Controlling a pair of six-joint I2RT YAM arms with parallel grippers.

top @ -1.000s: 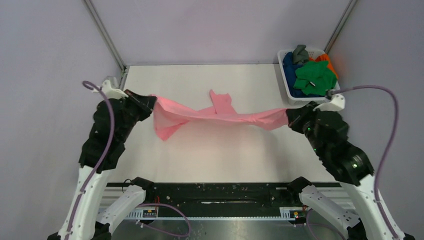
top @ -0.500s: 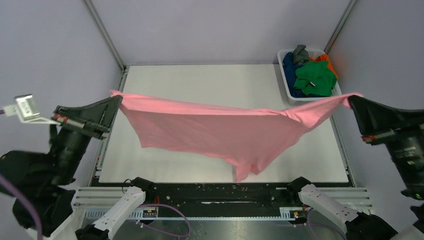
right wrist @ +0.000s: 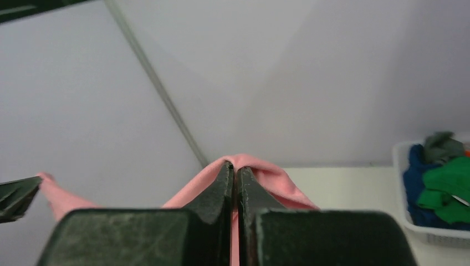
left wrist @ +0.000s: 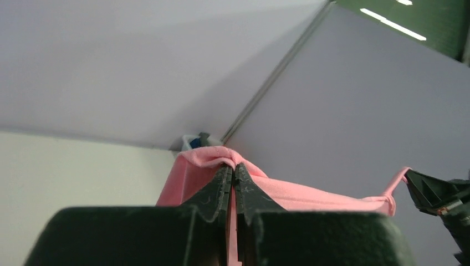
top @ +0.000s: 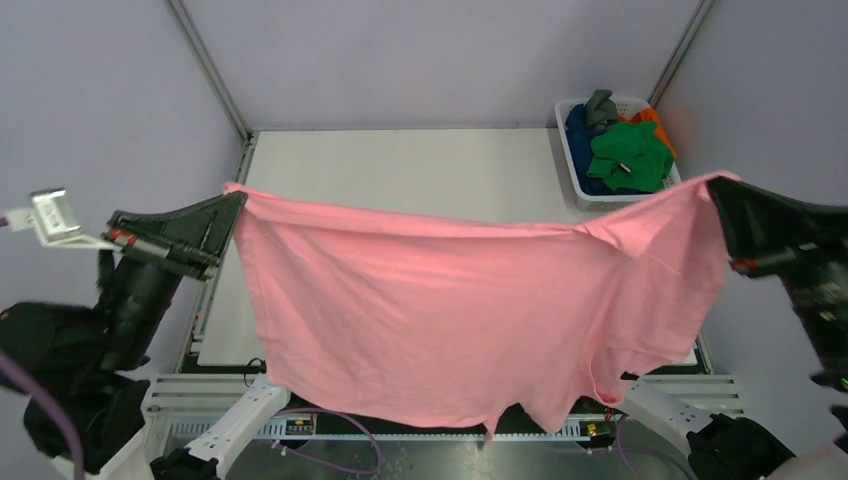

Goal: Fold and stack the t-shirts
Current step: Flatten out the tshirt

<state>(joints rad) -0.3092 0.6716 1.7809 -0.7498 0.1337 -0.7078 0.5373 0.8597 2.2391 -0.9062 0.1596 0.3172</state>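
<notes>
Pink t-shirt (top: 450,310) now hanging fully spread, hiding table (top: 400,170) front, left gripper (top: 238,197) and right gripper (top: 713,184) clamped on its corners

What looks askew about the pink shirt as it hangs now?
The pink t-shirt hangs spread between the left pincer and right pincer, but unevenly: its top edge sags and puckers nearer the right pincer, and the lower hem hangs crooked, draping past the near edge of the table. No damage shows.

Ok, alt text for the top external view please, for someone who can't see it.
A light pink t-shirt hangs spread wide above the table, pinched at two corners by the left gripper and right gripper. A white basket at the far right holds other t-shirts.
</notes>
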